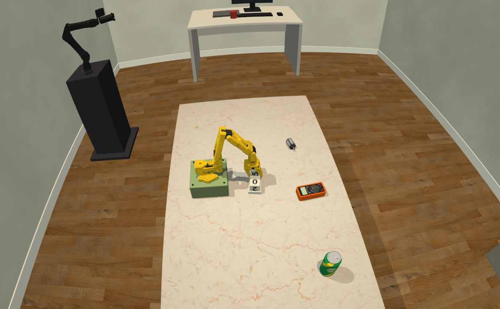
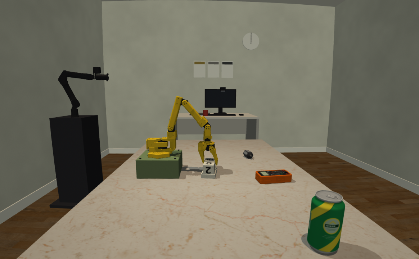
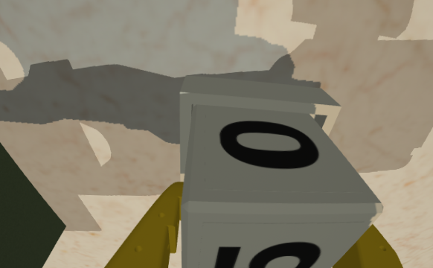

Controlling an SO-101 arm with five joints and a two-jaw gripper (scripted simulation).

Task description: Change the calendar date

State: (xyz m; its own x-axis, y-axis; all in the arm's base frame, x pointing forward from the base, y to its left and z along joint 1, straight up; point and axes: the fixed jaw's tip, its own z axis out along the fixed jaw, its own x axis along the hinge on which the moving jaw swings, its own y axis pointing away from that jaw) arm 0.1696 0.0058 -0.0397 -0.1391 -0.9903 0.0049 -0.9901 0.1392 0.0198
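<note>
End effector: ours (image 1: 255,174) (image 2: 209,162) (image 3: 276,208) is clamped on the far cube, 1 finger on the robot's side and 1 opposite.
Far cube: this cube (image 1: 254,173) (image 2: 209,159) (image 3: 272,182) stands low within the tray (image 1: 254,192) (image 2: 208,176) (image 3: 254,88), 5 on top; we cannot tell if it sits fully flat.
Near cube: this cube (image 1: 250,182) (image 2: 204,171) is in the tray beside it, 0 on top, an upside-down 2 on its outer end.
Front: we cannot read the month or either front digit, so neither date is confirmed.
Done: both cubes are at the tray.
Left: we judge that the date needs checking, any wrong digit turning, then release and withdrawal.
</note>
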